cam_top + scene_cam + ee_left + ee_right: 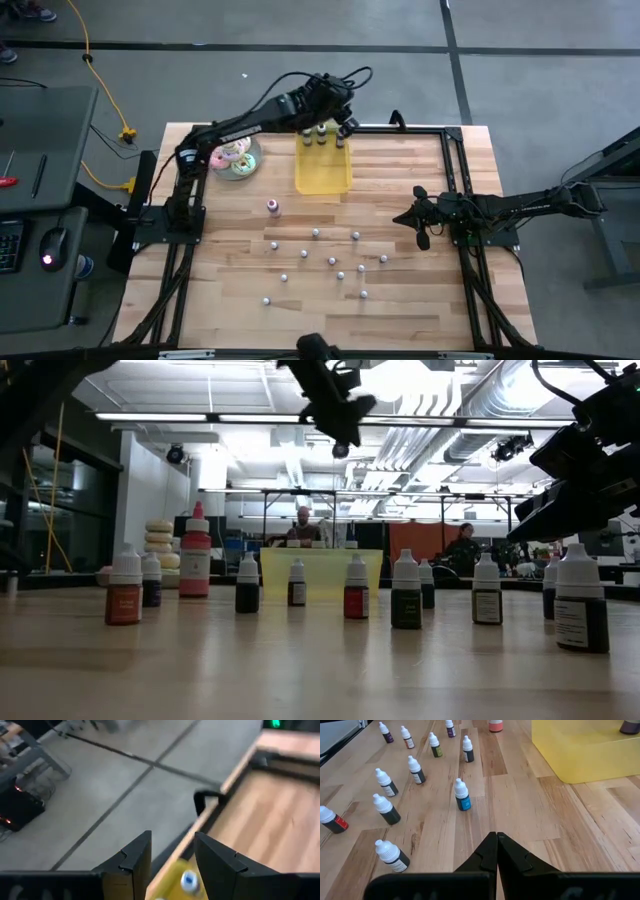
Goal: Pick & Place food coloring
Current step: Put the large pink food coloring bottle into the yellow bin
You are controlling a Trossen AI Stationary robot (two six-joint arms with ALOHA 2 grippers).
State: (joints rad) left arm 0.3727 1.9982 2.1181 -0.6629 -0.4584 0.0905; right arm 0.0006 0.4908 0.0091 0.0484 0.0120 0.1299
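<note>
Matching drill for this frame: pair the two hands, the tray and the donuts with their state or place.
1 left hand
2 right hand
3 yellow tray
4 donuts

A shut, low on the right side
B open, above the tray's far end
C pastel, left of the tray
D holds a few bottles at its far end

Pairs: 1-B, 2-A, 3-D, 4-C

Overhead, table-level, two wrist views
</note>
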